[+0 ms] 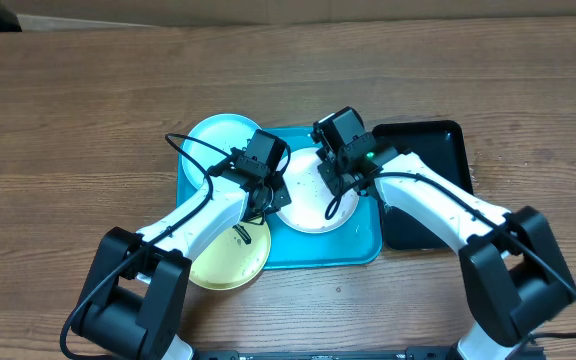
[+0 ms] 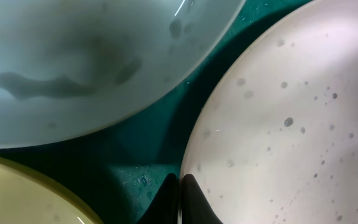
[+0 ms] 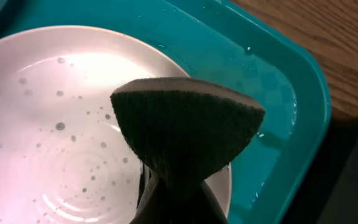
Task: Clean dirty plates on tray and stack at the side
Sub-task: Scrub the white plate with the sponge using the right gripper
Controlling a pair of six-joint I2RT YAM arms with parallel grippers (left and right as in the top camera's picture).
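A white plate [image 1: 313, 205] speckled with droplets lies in the turquoise tray [image 1: 358, 245]. In the left wrist view my right gripper's dark finger shows over the white plate [image 2: 278, 124], at the right edge. My left gripper [image 2: 179, 186] is shut on its left rim, one finger over the tray [image 2: 148, 149], the other over the plate. My right gripper [image 3: 179, 186] is shut on a dark green sponge [image 3: 185, 130], held just above the white plate [image 3: 55, 124] near its right rim. A light blue plate [image 1: 218, 145] with dark smears rests on the tray's far left corner. The yellow-green plate [image 1: 230, 258] overlaps the near left corner.
A narrow black tray [image 1: 433, 150] stands right of the turquoise one, partly under my right arm. Water beads on the turquoise tray floor [image 3: 272, 106]. Bare wooden table [image 1: 88, 110] surrounds everything, and both arms reach in from the near edge.
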